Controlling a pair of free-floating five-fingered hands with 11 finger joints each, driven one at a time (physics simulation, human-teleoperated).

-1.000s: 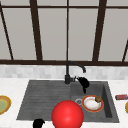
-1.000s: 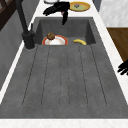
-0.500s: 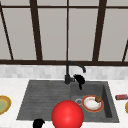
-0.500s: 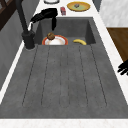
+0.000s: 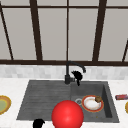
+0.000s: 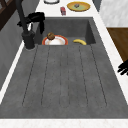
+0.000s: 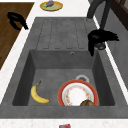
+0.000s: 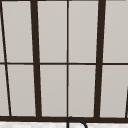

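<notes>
Right hand point(image 5: 77, 75) sits at the faucet point(image 5: 68, 72), just right of its upright post and under the curved spout, above the back rim of the sink point(image 5: 110, 105). In the left side view the same hand point(image 6: 35, 18) hangs beside the post with fingers drooping down toward the basin. In the right side view it point(image 7: 100, 37) is level with the faucet base, fingers curled downward. Cannot tell if it grips the faucet's side lever or just touches it; the fingers look loosely bent, nothing clearly clasped.

Key relation: the faucet lies directly to this hand's left, touching or just beside it, and its post stands upright. Right hand is far nearer to it than the other one.

Left hand point(image 5: 38, 123) is at the front edge of the table, low left, well apart from the faucet; also seen off the front rim in the side views point(image 6: 123, 68) point(image 7: 17, 20), fingers curled, holding nothing.

In the basin below the right hand: a red-rimmed plate point(image 7: 77, 96) with a brown lump point(image 7: 86, 103) on its edge, and a banana point(image 7: 37, 94) lying apart from it, near the front wall. A red ball point(image 5: 67, 115) shows in the front view.
</notes>
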